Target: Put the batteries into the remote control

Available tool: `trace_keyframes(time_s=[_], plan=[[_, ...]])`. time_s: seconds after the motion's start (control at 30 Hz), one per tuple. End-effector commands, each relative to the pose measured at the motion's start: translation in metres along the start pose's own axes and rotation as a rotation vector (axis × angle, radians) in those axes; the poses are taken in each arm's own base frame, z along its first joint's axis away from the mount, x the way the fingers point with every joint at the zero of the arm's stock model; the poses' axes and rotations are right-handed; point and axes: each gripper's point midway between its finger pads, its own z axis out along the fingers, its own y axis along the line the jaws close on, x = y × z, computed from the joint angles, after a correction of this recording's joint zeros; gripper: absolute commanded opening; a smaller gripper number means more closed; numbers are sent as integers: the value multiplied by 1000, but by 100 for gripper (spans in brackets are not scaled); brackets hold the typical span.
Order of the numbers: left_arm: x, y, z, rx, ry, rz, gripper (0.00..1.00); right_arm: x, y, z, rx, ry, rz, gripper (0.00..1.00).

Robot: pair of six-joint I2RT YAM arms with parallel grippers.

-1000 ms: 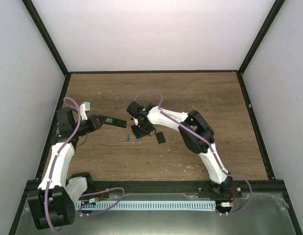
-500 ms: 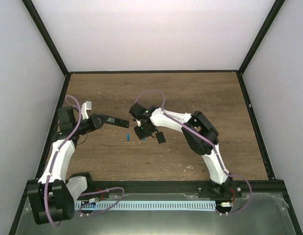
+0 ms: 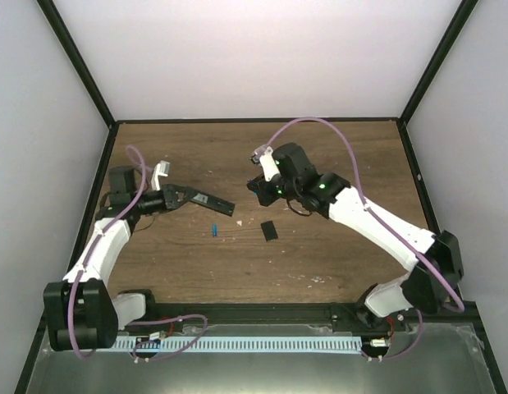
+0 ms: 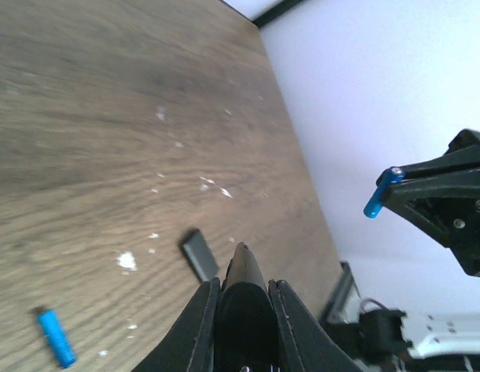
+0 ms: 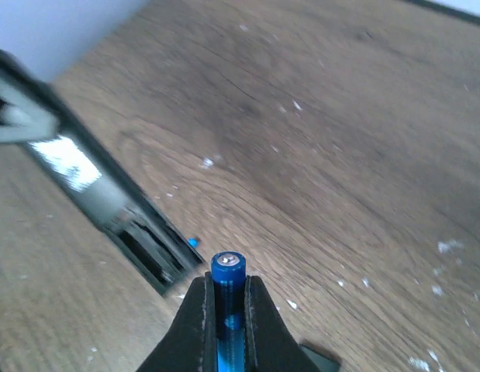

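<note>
My left gripper [image 3: 178,197] is shut on the remote control [image 3: 211,202], a slim black bar held above the table and pointing right. In the left wrist view the remote [image 4: 243,306] fills the gap between the fingers. My right gripper [image 5: 227,285] is shut on one blue battery [image 5: 227,270], which stands upright with its metal tip showing; the same battery [image 4: 381,192] shows in the left wrist view. The remote's open battery slot [image 5: 153,252] lies just left of that battery. The other battery [image 3: 214,231] lies on the table below the remote.
A small black cover piece [image 3: 269,231] lies on the wooden table [image 3: 336,156], right of the loose battery. It shows as cover piece [image 4: 199,254] in the left wrist view. Black frame rails [image 3: 114,123] and white walls enclose the table. White specks dot the wood.
The right gripper closed on a battery at the table, lifted it and swung back and to the right. The left arm shifted the remote slightly right and angled it down.
</note>
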Motion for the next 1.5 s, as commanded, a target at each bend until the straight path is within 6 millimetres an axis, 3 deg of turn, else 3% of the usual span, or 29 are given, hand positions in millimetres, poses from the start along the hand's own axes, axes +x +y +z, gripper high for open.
trace_keyframes(time_s=[0.0, 0.17, 0.43, 0.83, 1.47], plan=[[-2, -43, 15, 163, 75, 70, 0, -20, 34, -20, -176, -137, -153, 1], [-7, -57, 23, 224, 117, 63, 0, -19, 60, -30, -328, -177, -205, 1], [-15, -71, 27, 280, 165, -7, 0, -8, 77, -28, -420, -192, -270, 1], [-5, -69, 29, 301, 230, -57, 0, -8, 76, -19, -368, -207, -360, 1], [-10, -70, 30, 311, 239, -47, 0, 13, 72, 0, -329, -119, -405, 1]])
